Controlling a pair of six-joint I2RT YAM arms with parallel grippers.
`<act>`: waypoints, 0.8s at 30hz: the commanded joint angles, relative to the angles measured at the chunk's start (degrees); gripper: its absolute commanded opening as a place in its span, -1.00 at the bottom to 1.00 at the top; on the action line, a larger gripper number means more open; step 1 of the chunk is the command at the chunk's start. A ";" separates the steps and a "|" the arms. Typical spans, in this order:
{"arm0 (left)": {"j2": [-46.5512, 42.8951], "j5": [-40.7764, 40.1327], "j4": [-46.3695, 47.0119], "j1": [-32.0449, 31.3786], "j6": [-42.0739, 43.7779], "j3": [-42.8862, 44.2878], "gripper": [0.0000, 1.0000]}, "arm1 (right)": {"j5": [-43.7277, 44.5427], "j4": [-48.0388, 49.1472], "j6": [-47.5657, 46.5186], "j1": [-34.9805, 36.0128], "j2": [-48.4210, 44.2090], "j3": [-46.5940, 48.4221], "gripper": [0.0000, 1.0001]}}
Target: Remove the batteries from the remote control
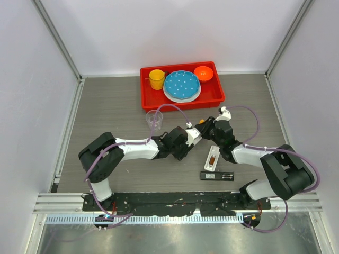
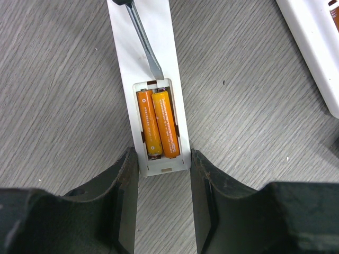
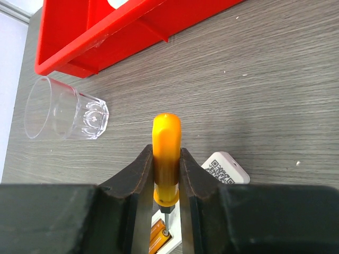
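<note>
A white remote control [image 2: 153,32] lies face down between the two arms, its battery compartment uncovered. In the top view only a white sliver of the remote control [image 1: 193,133] shows. Two orange batteries [image 2: 156,124] lie side by side in the compartment. My left gripper [image 2: 161,159] is shut on the remote's near end, one finger against each side. My right gripper [image 3: 167,153] is shut on the orange handle of a screwdriver [image 3: 167,132]. The screwdriver's blade [image 2: 145,47] touches the compartment's far edge, at the batteries' [image 3: 161,238] ends.
A second white remote [image 1: 212,159] with orange cells showing lies beside the right arm, and a black flat piece [image 1: 217,175] lies nearer the bases. A clear glass [image 1: 154,119] stands left of the grippers. The red tray [image 1: 212,98] behind holds a cup, plate and bowl.
</note>
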 commanded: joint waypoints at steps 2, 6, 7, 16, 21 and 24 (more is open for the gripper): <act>-0.57 0.62 1.26 0.15 0.58 0.74 -0.70 | 1.00 3.62 -0.83 0.18 0.61 -0.18 -0.98; -0.48 0.62 1.26 0.15 0.58 0.74 -0.70 | 0.56 3.53 -0.57 0.18 1.14 -0.80 -0.98; -0.48 0.62 1.26 0.15 0.58 0.83 -0.70 | 0.47 3.71 -0.56 0.18 1.66 -0.89 -0.98; -0.48 0.71 1.26 0.15 0.49 0.74 -0.70 | -0.05 4.15 0.05 0.18 3.34 -1.41 -0.98; -0.40 0.71 1.26 0.07 0.49 0.83 -0.70 | 0.12 2.48 -0.12 0.18 1.41 -1.59 -0.98; -0.48 0.80 1.26 0.15 0.40 0.83 -0.70 | 1.34 1.34 -0.47 0.18 -0.61 -2.12 -0.98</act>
